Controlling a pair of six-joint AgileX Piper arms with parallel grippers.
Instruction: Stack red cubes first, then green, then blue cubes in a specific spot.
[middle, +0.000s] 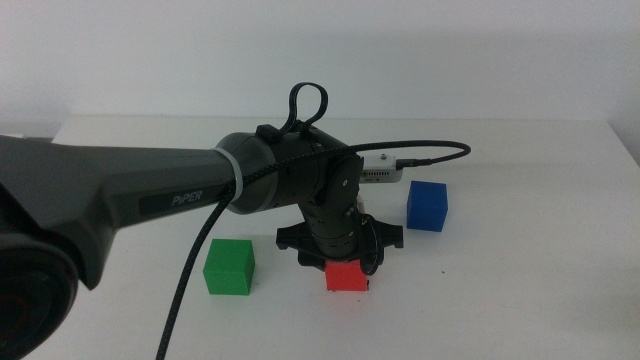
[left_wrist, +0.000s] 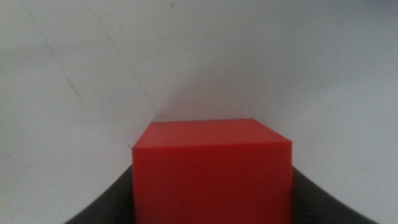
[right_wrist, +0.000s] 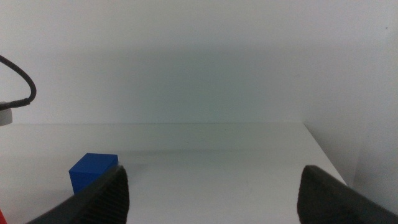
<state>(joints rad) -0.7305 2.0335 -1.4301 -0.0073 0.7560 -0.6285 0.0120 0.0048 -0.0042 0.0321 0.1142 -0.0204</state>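
Note:
The red cube (middle: 348, 277) rests on the white table near the front centre. My left gripper (middle: 347, 262) reaches down onto it from the left. In the left wrist view the red cube (left_wrist: 211, 177) fills the gap between the two dark jaws, which press against its sides. The green cube (middle: 230, 268) stands apart to the left of it. The blue cube (middle: 428, 206) sits behind and to the right, and shows again as the blue cube (right_wrist: 93, 172) in the right wrist view. My right gripper (right_wrist: 214, 196) is open and empty, outside the middle view. The specific spot is hidden.
The left arm's thick dark body (middle: 150, 200) and its black cable (middle: 195, 270) cross the left half of the table. The table's far edge (middle: 480, 122) runs along the back against a white wall.

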